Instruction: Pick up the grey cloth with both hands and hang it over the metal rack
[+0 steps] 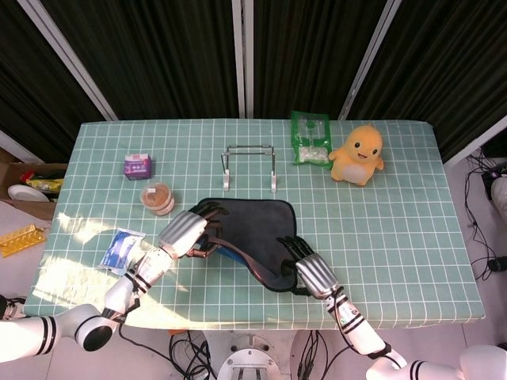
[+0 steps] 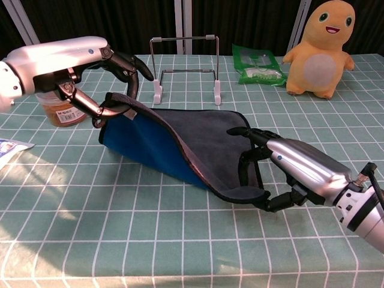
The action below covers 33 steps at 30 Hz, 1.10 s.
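Observation:
The grey cloth (image 1: 255,226) with a blue underside (image 2: 153,147) lies in the middle of the table. My left hand (image 1: 184,231) (image 2: 81,63) pinches its left corner and holds that corner up off the table. My right hand (image 1: 312,272) (image 2: 297,168) is at the cloth's near right corner, fingers curled over the edge and thumb beneath, and the corner is slightly raised. The metal rack (image 1: 249,165) (image 2: 185,63) stands upright and bare just beyond the cloth.
A yellow plush toy (image 1: 358,154) (image 2: 323,48) and a green packet (image 1: 310,138) (image 2: 259,66) sit at the back right. A jar (image 1: 158,198) (image 2: 62,111), a purple box (image 1: 138,166) and a blue-white sachet (image 1: 121,251) lie to the left.

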Tool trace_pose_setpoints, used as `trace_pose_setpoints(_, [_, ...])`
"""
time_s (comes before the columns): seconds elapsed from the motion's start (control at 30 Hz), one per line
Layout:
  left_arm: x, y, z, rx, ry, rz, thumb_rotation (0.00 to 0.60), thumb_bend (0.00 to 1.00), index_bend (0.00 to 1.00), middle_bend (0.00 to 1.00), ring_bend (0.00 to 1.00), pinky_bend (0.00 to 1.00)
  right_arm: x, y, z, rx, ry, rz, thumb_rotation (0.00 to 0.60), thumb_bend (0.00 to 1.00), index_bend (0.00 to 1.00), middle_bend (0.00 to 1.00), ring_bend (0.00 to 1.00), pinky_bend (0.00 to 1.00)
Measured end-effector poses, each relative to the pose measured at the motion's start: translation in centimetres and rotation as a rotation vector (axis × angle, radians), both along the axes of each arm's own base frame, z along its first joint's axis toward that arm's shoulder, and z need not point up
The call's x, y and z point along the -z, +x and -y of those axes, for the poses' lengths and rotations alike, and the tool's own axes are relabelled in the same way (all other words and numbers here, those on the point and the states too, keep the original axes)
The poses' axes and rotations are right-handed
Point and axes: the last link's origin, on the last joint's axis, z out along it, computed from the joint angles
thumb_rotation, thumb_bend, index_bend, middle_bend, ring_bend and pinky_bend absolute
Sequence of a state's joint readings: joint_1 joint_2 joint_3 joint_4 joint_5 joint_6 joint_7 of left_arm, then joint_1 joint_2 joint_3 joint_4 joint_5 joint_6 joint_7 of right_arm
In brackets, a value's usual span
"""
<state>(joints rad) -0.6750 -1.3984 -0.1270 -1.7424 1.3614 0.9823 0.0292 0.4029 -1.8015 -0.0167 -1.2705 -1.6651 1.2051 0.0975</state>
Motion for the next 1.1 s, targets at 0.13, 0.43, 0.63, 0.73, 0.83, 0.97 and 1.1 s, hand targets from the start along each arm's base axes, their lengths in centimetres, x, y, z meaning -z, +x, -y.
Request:
trace_pose_setpoints(0.13, [-0.3, -0.2, -0.2, -0.010, 0.002, 0.016, 0.600, 0.49, 0.77, 0.20, 0.10, 0.21, -0.8, 0.5, 1.1, 0.003, -0.043, 0.039, 0.600, 0.46, 0.90, 0.12, 0.00, 0.00])
trace_pose_setpoints(0.43, [-2.3, -0.2, -2.1, -0.046, 0.083, 0.059, 0.600, 0.52, 0.79, 0.22, 0.12, 0.21, -3.4, 3.3, 4.8, -0.040, -0.154, 0.093, 0.600, 0.48, 0.95, 0.13, 0.00, 0.00])
trace_pose_setpoints(0.63, [-3.6, 0.3, -4.0, -0.081, 0.105, 0.083, 0.600, 0.52, 0.80, 0.22, 0.12, 0.21, -5.6, 6.0, 7.9, -0.063, -0.218, 0.117, 0.600, 0.48, 0.97, 0.14, 0.00, 0.00])
trace_pose_setpoints(0.73, [-4.1, 0.8, -5.3, -0.097, 0.106, 0.097, 0.600, 0.52, 0.80, 0.22, 0.12, 0.21, -6.6, 7.2, 9.6, -0.057, -0.235, 0.117, 0.600, 0.48, 0.97, 0.14, 0.00, 0.00])
trace_pose_setpoints(0.83, [-4.7, 1.5, -6.7, -0.116, 0.107, 0.115, 0.600, 0.52, 0.80, 0.22, 0.12, 0.21, -7.6, 8.3, 11.5, -0.047, -0.258, 0.111, 0.600, 0.48, 0.98, 0.14, 0.00, 0.00])
trace_pose_setpoints(0.97, [-5.4, 2.6, -8.9, -0.124, 0.124, 0.117, 0.600, 0.52, 0.80, 0.22, 0.12, 0.21, -8.6, 9.6, 13.9, -0.017, -0.275, 0.117, 0.600, 0.48, 0.99, 0.14, 0.00, 0.00])
trace_pose_setpoints(1.1, [-5.6, 3.4, -10.9, -0.149, 0.119, 0.119, 0.600, 0.52, 0.82, 0.22, 0.12, 0.21, -9.3, 10.8, 16.3, -0.003, -0.301, 0.090, 0.600, 0.48, 1.00, 0.14, 0.00, 0.00])
